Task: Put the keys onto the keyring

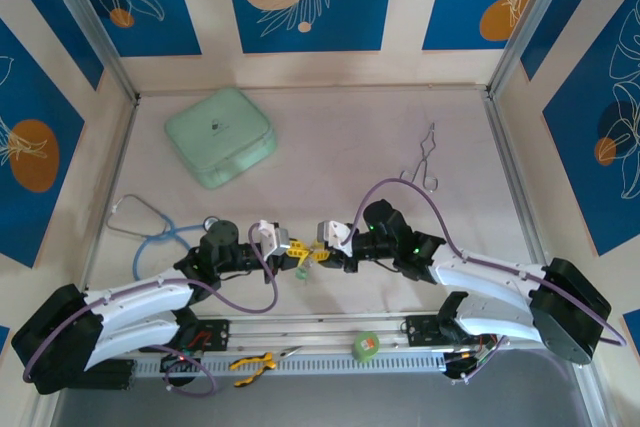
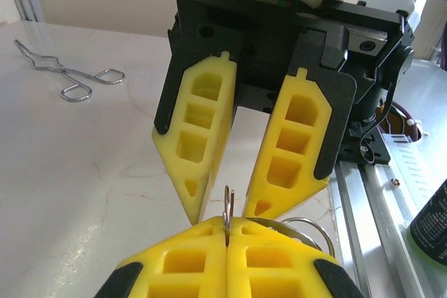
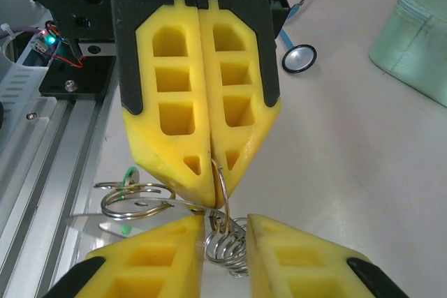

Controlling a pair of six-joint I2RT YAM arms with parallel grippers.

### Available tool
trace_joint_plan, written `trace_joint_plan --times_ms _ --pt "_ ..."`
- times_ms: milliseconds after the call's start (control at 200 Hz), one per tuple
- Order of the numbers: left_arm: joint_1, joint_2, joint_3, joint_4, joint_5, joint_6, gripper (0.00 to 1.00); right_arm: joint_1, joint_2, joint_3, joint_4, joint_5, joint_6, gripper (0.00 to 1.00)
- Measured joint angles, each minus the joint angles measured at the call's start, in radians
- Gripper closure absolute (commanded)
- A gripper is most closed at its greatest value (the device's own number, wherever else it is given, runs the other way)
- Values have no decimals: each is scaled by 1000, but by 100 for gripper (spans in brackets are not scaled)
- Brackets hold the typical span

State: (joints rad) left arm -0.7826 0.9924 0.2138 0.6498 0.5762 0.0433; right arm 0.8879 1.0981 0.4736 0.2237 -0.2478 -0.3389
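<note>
You can barely make out the keys (image 1: 303,273): only a green sliver shows beneath where your left gripper (image 1: 290,245) and right gripper (image 1: 326,249) meet, at the table's near middle. The left is pinched tight on the keyring (image 2: 228,204), a thin steel wire loop standing upright, edge-on. The right's yellow fingers (image 3: 300,256) sit narrowly parted around a springy coil (image 3: 227,249), with more wire loops (image 3: 136,200) beside it.

left claw (image 3: 211,186) yellow, black | keyring (image 3: 225,246) silvery | case (image 1: 220,135) mint-green | stethoscope (image 1: 165,237) blue

Overhead view; two opposed wrist close-ups.
</note>
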Motion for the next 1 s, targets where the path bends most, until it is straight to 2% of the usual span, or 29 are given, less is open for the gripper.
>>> trace_joint_plan --times_ms 480,635,720,775,905,1000 --pt "0 11 0 -3 0 10 100 0 -1 -1 0 0 0 84" --pt "3 11 -1 -5 -1 10 100 2 22 -1 8 -11 0 100" --pt "3 11 -2 -8 -1 11 86 1 25 0 9 -12 5 100" --pt "3 10 -2 -14 -2 17 81 2 25 0 8 -14 4 100" --pt "3 -9 7 -80 -10 45 80 1 25 3 -26 -11 -8 100" --pt "3 -24 27 -146 -20 76 82 1 25 27 -76 -9 -27 100"
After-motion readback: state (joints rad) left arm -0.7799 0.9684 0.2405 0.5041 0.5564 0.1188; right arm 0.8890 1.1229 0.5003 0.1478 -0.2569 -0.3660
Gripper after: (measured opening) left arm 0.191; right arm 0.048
